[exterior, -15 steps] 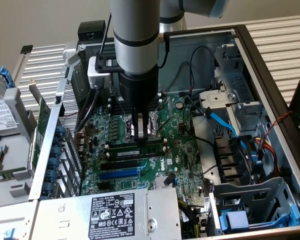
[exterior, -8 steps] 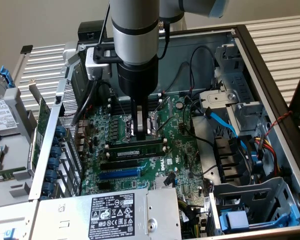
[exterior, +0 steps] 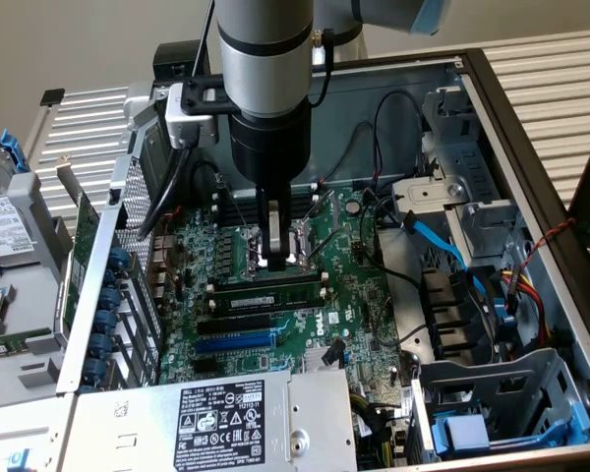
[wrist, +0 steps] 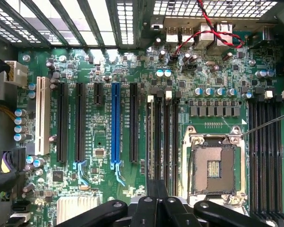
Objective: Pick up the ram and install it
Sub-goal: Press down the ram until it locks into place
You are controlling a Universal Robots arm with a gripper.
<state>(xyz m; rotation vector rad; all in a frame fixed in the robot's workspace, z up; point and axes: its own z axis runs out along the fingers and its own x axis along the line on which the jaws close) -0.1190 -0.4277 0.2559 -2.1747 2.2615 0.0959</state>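
Observation:
The ram (exterior: 275,292) is a long thin green stick with black chips. It stands on edge in one of the black memory slots (wrist: 166,137) on the motherboard (exterior: 364,295), level along its length. My gripper (exterior: 272,258) hangs straight down over the middle of the stick, its fingertips clearly above the top edge, not touching it. In the wrist view the gripper (wrist: 157,184) has its two black fingers pressed together over the slot bank, with nothing between them.
The open CPU socket (wrist: 213,165) lies right beside the slots, with a second slot bank (wrist: 265,151) beyond it. A blue expansion slot (exterior: 234,343), the power supply (exterior: 221,423), a blue cable (exterior: 438,241) and the drive cage (exterior: 501,403) surround the board. A green card (exterior: 79,256) stands outside the case wall.

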